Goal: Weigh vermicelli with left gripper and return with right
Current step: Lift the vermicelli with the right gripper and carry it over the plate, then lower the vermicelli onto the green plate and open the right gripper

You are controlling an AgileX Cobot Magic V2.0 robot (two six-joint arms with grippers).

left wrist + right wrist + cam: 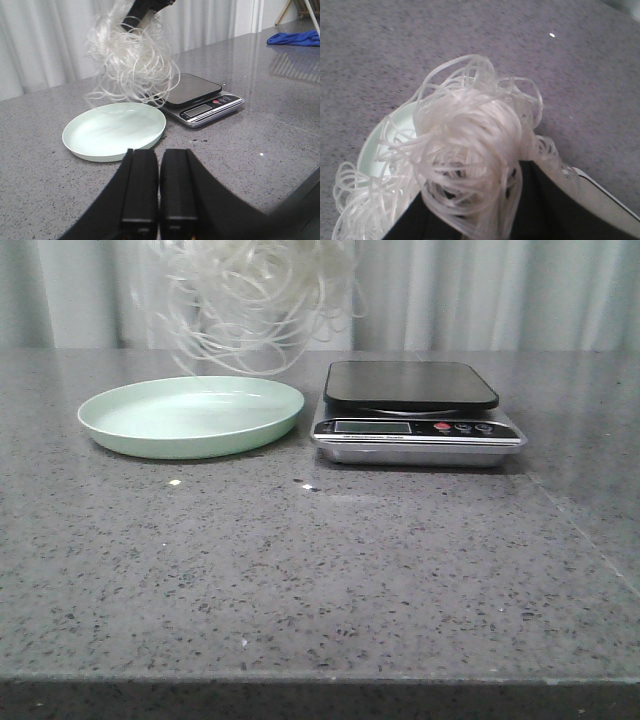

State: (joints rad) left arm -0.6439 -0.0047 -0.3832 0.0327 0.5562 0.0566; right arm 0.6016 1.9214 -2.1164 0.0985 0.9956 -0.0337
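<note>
The grey speckled table (300, 580) carries a mint-green plate (190, 415) at about ten o'clock from its centre, with a kitchen scale (415, 410) at one o'clock, just beside the plate. The vermicelli (255, 300) hangs in the air above the plate's far rim, clear of plate and scale. It dangles from the right gripper (145, 10), whose fingers seem clamped on the strands, though blurred. The left gripper (159, 200) sits low, fingers pressed together, holding nothing.
</note>
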